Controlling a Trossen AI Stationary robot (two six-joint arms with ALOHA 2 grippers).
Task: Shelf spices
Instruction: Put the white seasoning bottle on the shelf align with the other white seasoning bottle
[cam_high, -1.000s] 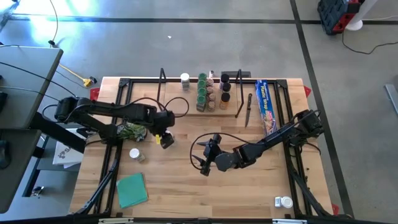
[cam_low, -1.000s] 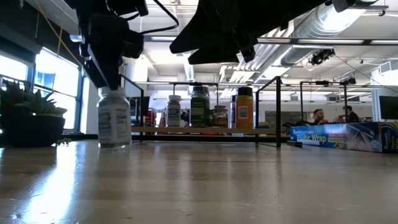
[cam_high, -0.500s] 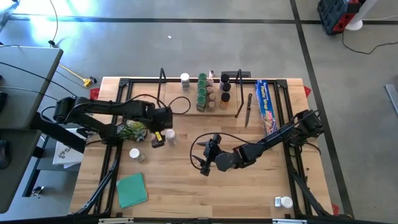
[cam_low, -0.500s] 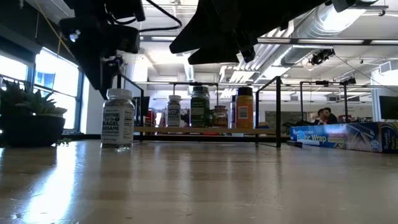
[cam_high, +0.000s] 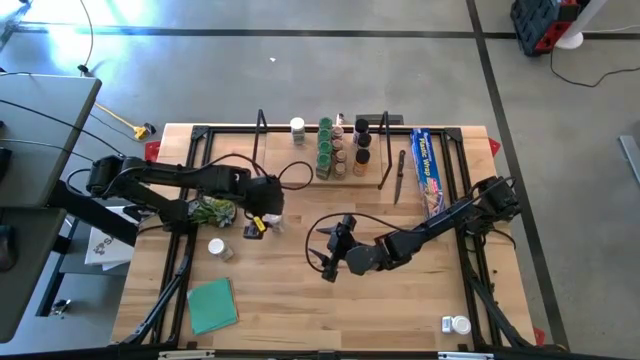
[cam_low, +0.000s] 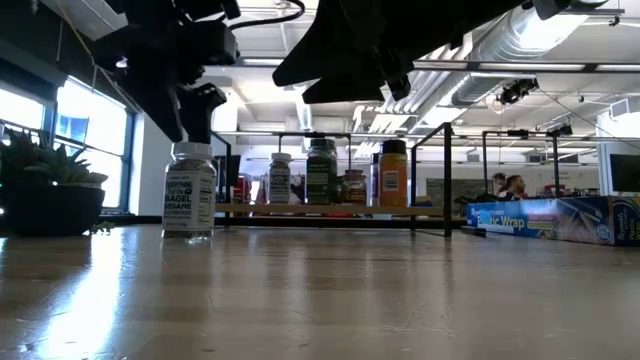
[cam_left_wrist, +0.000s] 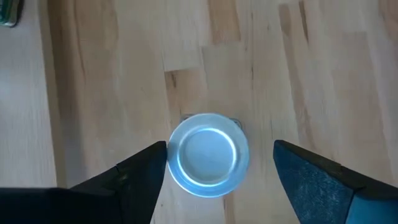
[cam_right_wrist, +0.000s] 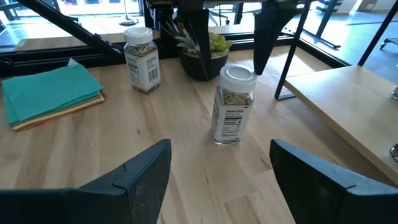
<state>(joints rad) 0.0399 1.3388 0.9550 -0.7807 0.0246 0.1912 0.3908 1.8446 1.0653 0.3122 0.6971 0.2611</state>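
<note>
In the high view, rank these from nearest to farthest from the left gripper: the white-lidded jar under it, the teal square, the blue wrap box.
1. White-lidded jar: directly beneath the open left gripper.
2. Teal square: near the table's front-left edge.
3. Blue wrap box: far across, on the right side beside the shelf.

We see an open-plan lab or workshop: bare ducts (cam_low: 520, 40) run along the ceiling, the floor (cam_high: 300, 80) is grey concrete with taped lines, people (cam_low: 505, 186) sit at far workstations, and a wooden desk (cam_high: 300, 300) stands in a black frame (cam_high: 200, 132).
</note>
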